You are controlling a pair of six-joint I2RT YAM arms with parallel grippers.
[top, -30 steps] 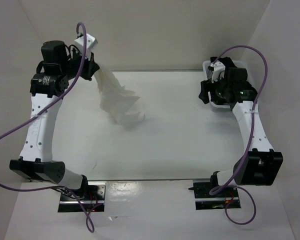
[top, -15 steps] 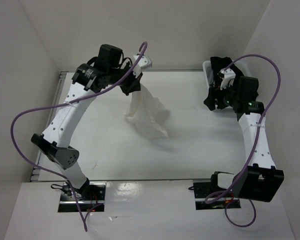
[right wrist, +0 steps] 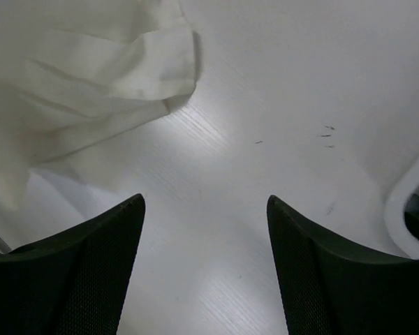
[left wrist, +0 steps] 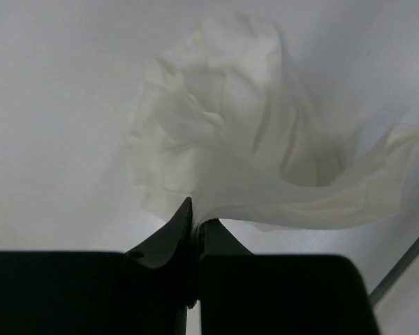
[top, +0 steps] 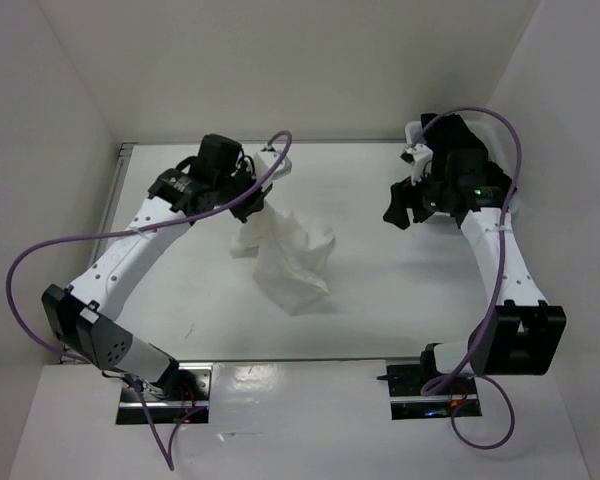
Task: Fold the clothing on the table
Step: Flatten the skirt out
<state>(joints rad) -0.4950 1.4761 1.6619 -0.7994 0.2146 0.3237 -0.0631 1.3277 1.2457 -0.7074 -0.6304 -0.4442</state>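
The clothing (top: 285, 250), thin white crumpled fabric, hangs from my left gripper (top: 252, 205) down onto the table (top: 380, 290) left of centre. In the left wrist view the fabric (left wrist: 237, 153) billows out below the gripper (left wrist: 195, 220), whose jaws are shut on an edge of it. My right gripper (top: 405, 205) hovers open at the back right, apart from the clothing. In the right wrist view its gripper (right wrist: 204, 206) has only bare table (right wrist: 265, 105) between the fingers, and a corner of the clothing (right wrist: 91, 84) lies at the upper left.
A small white plastic basket (top: 500, 135) stands at the back right behind the right arm; its rim (right wrist: 408, 202) shows in the right wrist view. White walls enclose the table on three sides. A metal rail (top: 115, 185) runs along the left edge.
My left arm has swung from the back left toward the table's middle, carrying the clothing rightward and lower. My right gripper has shifted a little left, away from the basket.
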